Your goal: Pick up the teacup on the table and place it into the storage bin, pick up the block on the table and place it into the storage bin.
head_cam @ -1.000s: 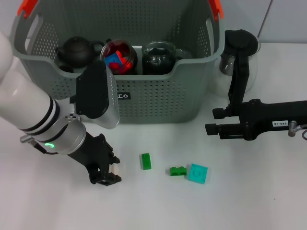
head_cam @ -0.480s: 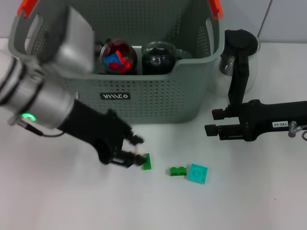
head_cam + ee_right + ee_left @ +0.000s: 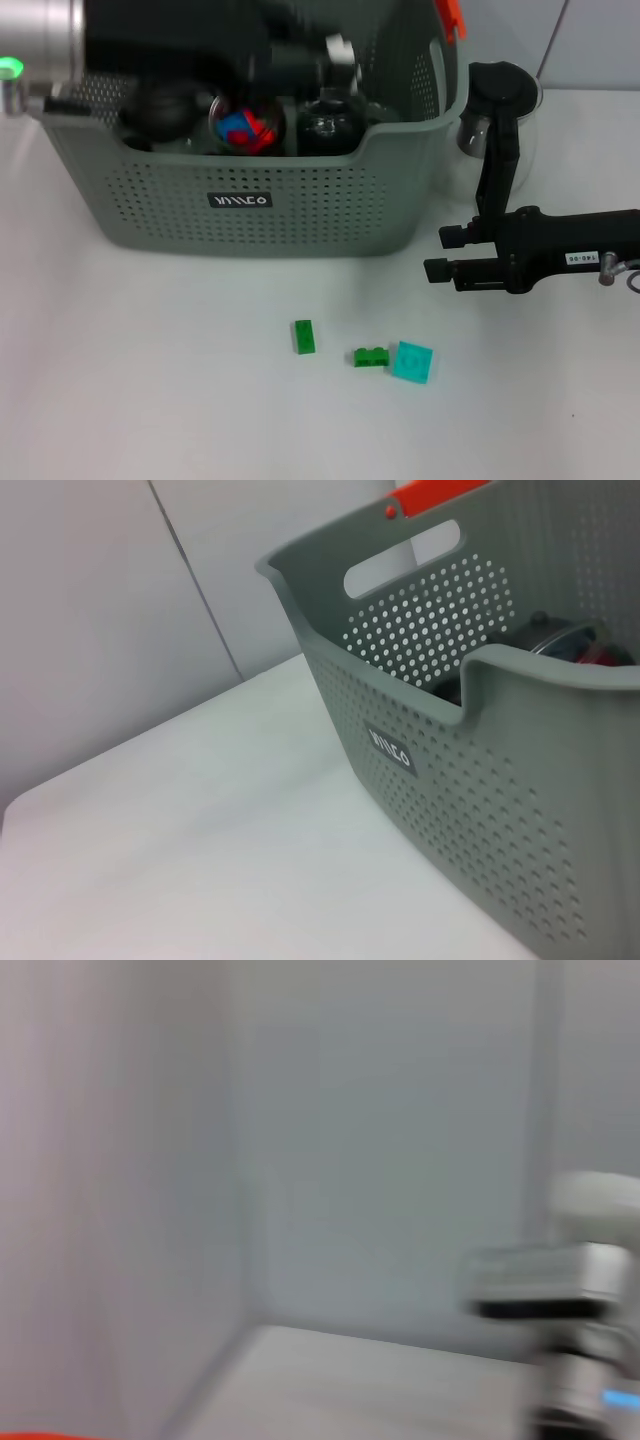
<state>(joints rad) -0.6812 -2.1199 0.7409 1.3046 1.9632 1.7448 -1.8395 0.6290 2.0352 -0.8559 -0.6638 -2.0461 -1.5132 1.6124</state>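
The left gripper (image 3: 318, 55) is up in the upper left of the head view, over the open top of the storage bin (image 3: 250, 190), and I cannot tell from here how its fingers stand or whether anything is between them. The right gripper (image 3: 436, 255) sits at the middle right of the frame, low over the table (image 3: 150, 380), pointing toward the bin's right end; its two black fingers are a little apart with nothing between them.

The bin stands in the upper middle of the frame, grey and full of small holes, with an orange clip (image 3: 451, 14) on its right handle and a black label (image 3: 240, 200) on its front wall. Inside it I can make out a dark teapot (image 3: 160, 105), a round glass jar with red and blue pieces (image 3: 247, 125), and a dark glass vessel (image 3: 333, 120) beside that.

A glass coffee pot (image 3: 500, 115) with a black handle stands just outside the bin's right end.

On the white table, below centre, lie three blocks: a small green block (image 3: 304, 336), a darker green block (image 3: 371, 356), and a turquoise square block (image 3: 412, 362) touching the darker one.

Behind the table, the right wrist view shows a plain pale wall (image 3: 120, 600) with one thin seam.
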